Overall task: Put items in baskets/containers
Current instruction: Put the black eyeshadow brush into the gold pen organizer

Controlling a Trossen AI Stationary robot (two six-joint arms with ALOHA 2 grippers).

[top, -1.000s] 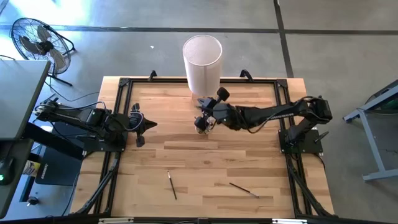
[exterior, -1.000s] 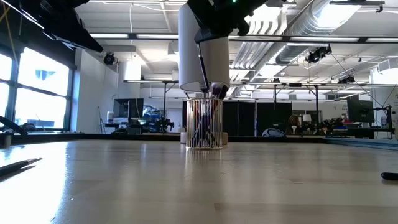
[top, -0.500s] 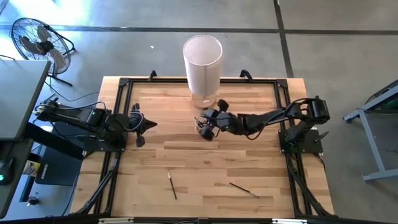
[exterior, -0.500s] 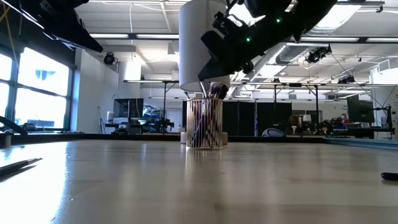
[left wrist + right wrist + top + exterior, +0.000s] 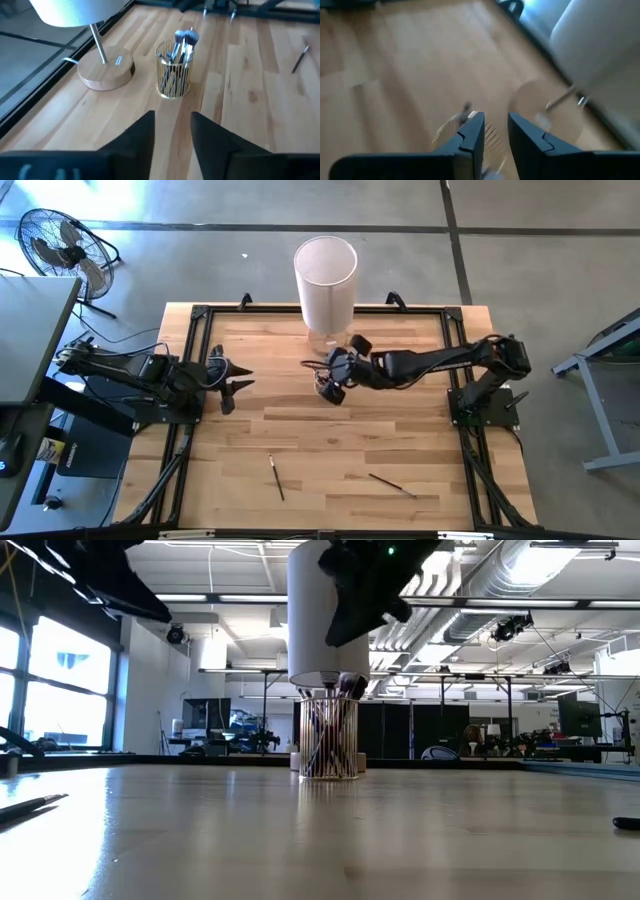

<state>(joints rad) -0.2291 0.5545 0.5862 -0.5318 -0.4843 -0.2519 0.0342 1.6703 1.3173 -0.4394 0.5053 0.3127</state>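
While the pale plank desk (image 5: 330, 440) lies under me inside its black frame, grey concrete floor runs all round it, and a black fan (image 5: 62, 245) stands on that floor off the desk's far left corner. Across the desk at surface level there's a big hall with ducts overhead and tall windows.

Landmark is the cup (image 5: 174, 70): clear, ribbed with thin vertical lines, yellowish, and packed with upright brushes (image 5: 328, 730), dark thin handles, grey bristle tufts on top. Just beside it stands the lamp (image 5: 325, 275), a tall white cylinder shade on a thin metal stem over a round wooden base.

My right jaws (image 5: 333, 380) hang right above the cup, narrowly parted and gripping nothing. A second ago they were higher above the brush tops; now they've come down and swung a little.

My left jaws (image 5: 228, 383) wait well to the left of the cup, parted with nothing between them, pointing toward it.

Two more brushes lie flat on the planks, well apart from the cup toward the near edge: one dark brush (image 5: 276, 477) and another brush (image 5: 392, 483) to its right.
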